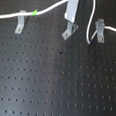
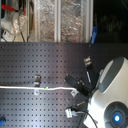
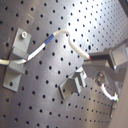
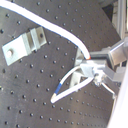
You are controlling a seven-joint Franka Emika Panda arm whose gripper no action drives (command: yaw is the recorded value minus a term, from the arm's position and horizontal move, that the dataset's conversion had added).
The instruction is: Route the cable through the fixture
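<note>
Running across the top of the first exterior view, white cable (image 1: 50, 9) with green band (image 1: 35, 13), lifted above the black perforated tabletop (image 1: 52, 78). Resting over the left bracket (image 1: 19, 26) near the green band, rising toward the claw (image 1: 73, 10) above the middle bracket (image 1: 69, 31), then looping down beside the right bracket (image 1: 99, 30) and off toward the first exterior view's right. Claw seen only as a pale block; finger position impossible to tell here.

Looking down in the second exterior view: cable (image 2: 30, 87) stretched nearly straight from the second exterior view's left edge toward the white robot arm (image 2: 107, 95), green band (image 2: 46, 89) just past a bracket (image 2: 36, 80). Claw hidden among dark parts of the arm. Clutter and foil-like panels (image 2: 60, 20) behind the tabletop, shown nowhere else.

Showing in the first wrist view: blue band (image 3: 49, 39) on the cable (image 3: 70, 42) close to a bracket (image 3: 19, 45), another bracket (image 3: 75, 84) apart from the cable, and a finger (image 3: 117, 56) pinching the cable.

Confirming in the second wrist view: claw (image 4: 95, 62) closed on the cable (image 4: 50, 25), blue band (image 4: 59, 88) on the cable near the left bracket, one bracket (image 4: 22, 45) lying clear of the cable.
</note>
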